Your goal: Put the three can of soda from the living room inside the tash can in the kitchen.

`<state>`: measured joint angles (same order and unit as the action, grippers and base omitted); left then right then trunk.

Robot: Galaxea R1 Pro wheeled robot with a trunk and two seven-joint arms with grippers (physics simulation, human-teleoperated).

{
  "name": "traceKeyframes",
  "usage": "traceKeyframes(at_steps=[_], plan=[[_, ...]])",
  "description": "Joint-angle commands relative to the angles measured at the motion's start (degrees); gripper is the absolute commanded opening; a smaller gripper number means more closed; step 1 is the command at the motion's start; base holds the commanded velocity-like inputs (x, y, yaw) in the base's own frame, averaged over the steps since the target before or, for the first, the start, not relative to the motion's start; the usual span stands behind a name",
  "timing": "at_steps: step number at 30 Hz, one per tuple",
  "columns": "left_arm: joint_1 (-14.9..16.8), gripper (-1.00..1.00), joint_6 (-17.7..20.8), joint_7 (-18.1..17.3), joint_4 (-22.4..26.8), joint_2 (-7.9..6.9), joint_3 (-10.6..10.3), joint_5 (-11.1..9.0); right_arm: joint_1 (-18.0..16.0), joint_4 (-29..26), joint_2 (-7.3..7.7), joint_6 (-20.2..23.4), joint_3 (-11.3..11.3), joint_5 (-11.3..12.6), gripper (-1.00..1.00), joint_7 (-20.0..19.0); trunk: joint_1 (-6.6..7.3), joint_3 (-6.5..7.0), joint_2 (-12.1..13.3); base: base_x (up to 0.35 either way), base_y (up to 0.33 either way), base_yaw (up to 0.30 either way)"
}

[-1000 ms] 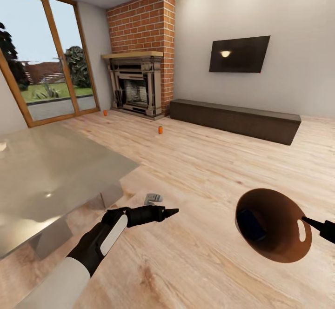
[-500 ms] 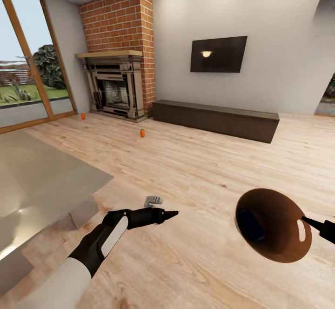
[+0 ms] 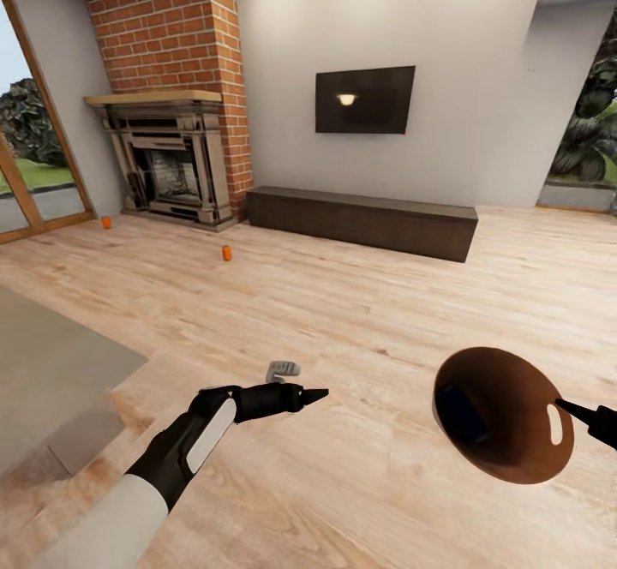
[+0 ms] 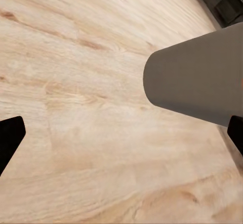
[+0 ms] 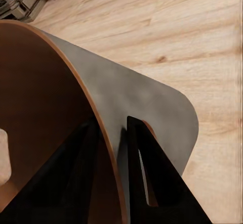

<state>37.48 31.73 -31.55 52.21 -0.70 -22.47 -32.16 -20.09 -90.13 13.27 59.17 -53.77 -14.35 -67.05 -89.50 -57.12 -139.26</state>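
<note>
Currently right gripper [image 5: 114, 148] pinches the trash can [image 3: 501, 415] rim; left gripper [image 4: 121, 138] spread; two orange cans [image 3: 226, 253] on the floor [image 3: 360, 295].

Grey tapered round bin with brown wood-toned inside [image 3: 506, 415], tilted, blue drink can [image 3: 460, 415] inside, two small orange drink cans [image 3: 226, 253] [image 3: 106, 223] upright on light wood floor [image 3: 360, 295] near brick fireplace [image 3: 167, 158]

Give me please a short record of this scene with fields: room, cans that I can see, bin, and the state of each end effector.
room: living room with brick fireplace, wall TV, light wood floor
orange cans: two upright on the floor, one by the fireplace, one further out
blue can: lying inside the bin
bin: trash can, tilted, held off the floor
right end effector: shut on the bin rim, one finger inside, one outside
left end effector: open, empty, above the floor
</note>
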Motion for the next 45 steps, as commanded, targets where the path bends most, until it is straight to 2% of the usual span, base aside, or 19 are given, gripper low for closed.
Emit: traceKeyframes(at_steps=[1, 26, 34, 45], plan=[[0.0, 1.00, 0.0, 0.0, 0.0, 0.00, 0.0, 0.0, 0.0, 0.0, 0.00, 0.8, 0.0, 1.3, -1.00, -0.1, 0.01, 0.01, 0.0, 0.315, -0.173, -0.176], [0.0, 1.00, -0.1, 0.0, -0.3, 0.00, 0.1, -0.4, 0.0, 0.0, -0.09, 0.8, 0.3, 1.3, -1.00, -0.1, 0.01, -0.21, 0.0, 0.315, -0.172, -0.015], [0.0, 1.00, 0.2, 0.0, -0.3, -0.08, 0.2, -0.4, 0.0, 0.0, -0.09, 0.8, 0.3, 1.3, -1.00, -0.2, 0.01, -0.21, 0.0, 0.331, -0.030, 0.000], [0.0, 1.00, 0.3, 0.0, -0.3, -0.01, 1.4, -0.4, 0.0, 0.0, -0.22, 0.8, 0.3, 1.3, -1.00, -0.2, 0.01, -0.21, 0.0, 0.336, 0.000, 0.000]])
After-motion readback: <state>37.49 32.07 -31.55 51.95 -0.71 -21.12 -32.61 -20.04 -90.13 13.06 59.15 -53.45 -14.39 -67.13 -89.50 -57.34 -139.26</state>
